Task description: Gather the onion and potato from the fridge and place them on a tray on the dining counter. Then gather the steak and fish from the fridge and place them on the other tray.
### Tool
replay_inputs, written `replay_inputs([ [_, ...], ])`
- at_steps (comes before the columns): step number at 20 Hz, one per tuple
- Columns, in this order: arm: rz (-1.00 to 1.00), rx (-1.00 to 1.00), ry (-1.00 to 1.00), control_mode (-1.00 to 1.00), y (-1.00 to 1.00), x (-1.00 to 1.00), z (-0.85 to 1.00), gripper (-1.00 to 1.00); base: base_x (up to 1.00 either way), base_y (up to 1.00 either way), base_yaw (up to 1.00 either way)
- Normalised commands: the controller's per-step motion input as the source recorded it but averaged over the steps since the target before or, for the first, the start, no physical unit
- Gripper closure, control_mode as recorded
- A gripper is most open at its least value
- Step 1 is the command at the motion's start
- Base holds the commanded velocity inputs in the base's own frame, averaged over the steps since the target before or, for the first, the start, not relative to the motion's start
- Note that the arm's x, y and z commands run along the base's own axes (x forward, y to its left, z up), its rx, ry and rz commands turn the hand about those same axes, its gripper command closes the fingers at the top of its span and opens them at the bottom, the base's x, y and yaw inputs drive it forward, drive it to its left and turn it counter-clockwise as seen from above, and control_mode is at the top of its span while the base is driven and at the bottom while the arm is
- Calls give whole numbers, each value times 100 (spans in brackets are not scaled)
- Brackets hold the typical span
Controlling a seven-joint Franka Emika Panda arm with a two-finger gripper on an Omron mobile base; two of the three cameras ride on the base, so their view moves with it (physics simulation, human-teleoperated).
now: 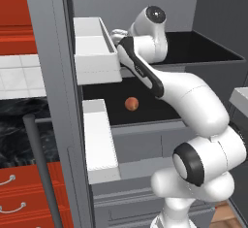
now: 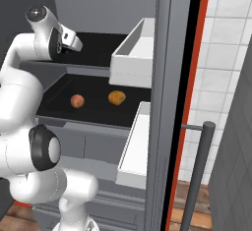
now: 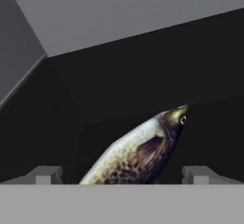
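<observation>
Glossy red cabinet fronts (image 1: pixel 17 13) stand at the left, with red drawers (image 1: pixel 19 193) below carrying curved silver pulls (image 1: pixel 13 207). A white square-tiled wall (image 1: pixel 19 76) runs between them, and more white tiles (image 2: pixel 224 68) show in the right base view. A wooden plank floor (image 2: pixel 182 205) lies low down.

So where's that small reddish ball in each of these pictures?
Left base view: the reddish ball sits mid-picture on the lower black shelf.
Right base view: left of centre, on the same shelf, beside a tan lump.
Hand view: this one faces a fish.
Shared landmark: that black shelf.
</observation>
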Motion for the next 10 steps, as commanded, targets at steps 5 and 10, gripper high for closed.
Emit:
replay_inputs([
  [5,-1,0,9,-100,0,22,-4,-100,0,0,0],
  [10,-1,0,9,-100,0,13,-5,-100,0,0,0],
])
